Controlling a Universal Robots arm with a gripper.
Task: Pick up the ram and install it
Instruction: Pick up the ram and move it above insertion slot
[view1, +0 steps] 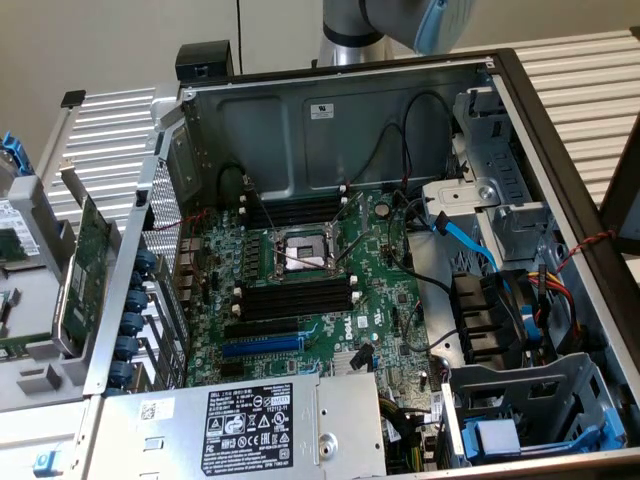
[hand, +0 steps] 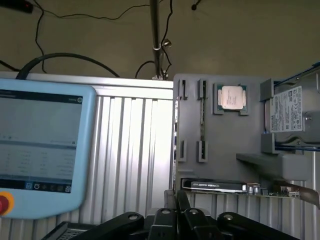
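- Hovering well apart from the ram, the claw looks pinched narrow, holding nothing.
- Grasping well likely means opening, then squaring to its thin edge.

I'm watching the arm standing at the far edge of the open computer case — black memory slots sitting either side of the processor socket.

We see a ribbed, silver aluminium tabletop. On it lies a large open grey metal computer case, its open side turned up. Just beside the case, on the exterior view's left, sits a flat grey plastic parts tray. A light-blue control pendant with a screen lies over the ribs near that tray.
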